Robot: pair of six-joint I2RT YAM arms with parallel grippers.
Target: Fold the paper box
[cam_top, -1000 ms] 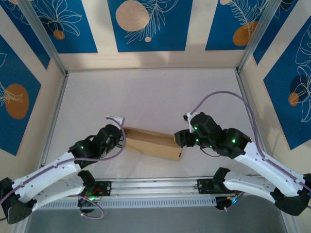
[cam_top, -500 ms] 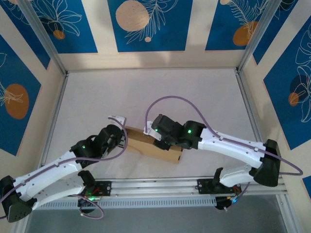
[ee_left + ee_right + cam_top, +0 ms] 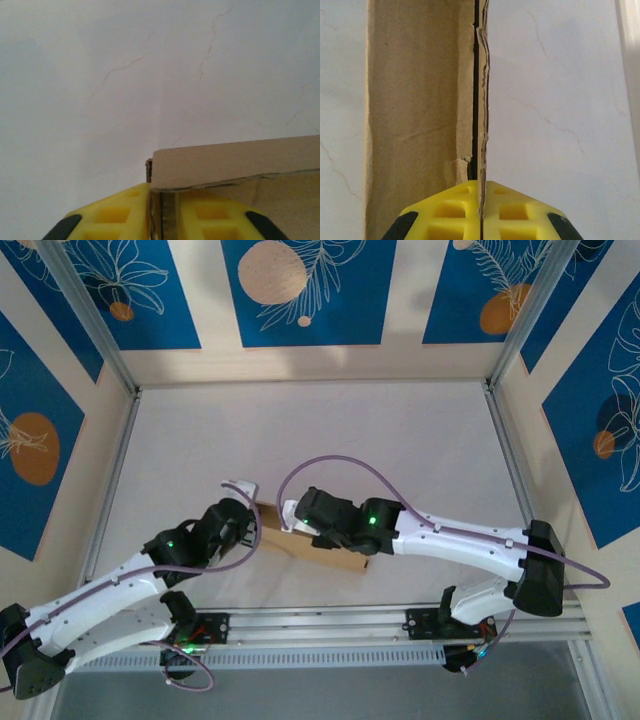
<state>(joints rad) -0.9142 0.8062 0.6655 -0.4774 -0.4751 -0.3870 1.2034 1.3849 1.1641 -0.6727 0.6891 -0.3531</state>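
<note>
Left gripper (image 3: 164, 194): at the left end of the paper box (image 3: 275, 537), jaws narrow, a cardboard wall edge between the yellow pads; gripping or only flanking it, cannot tell. Box lies slantwise on the white table (image 3: 320, 440), near the front edge, between both arms. Right gripper (image 3: 481, 189): reaching across the box, pads pressed together on a thin cardboard edge

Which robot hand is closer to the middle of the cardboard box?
Right. The right gripper pinches the paper box by its long wall near the middle, jaws shut on the cardboard. The left gripper sits at the box's left end, fingers straddling a corner wall.
</note>
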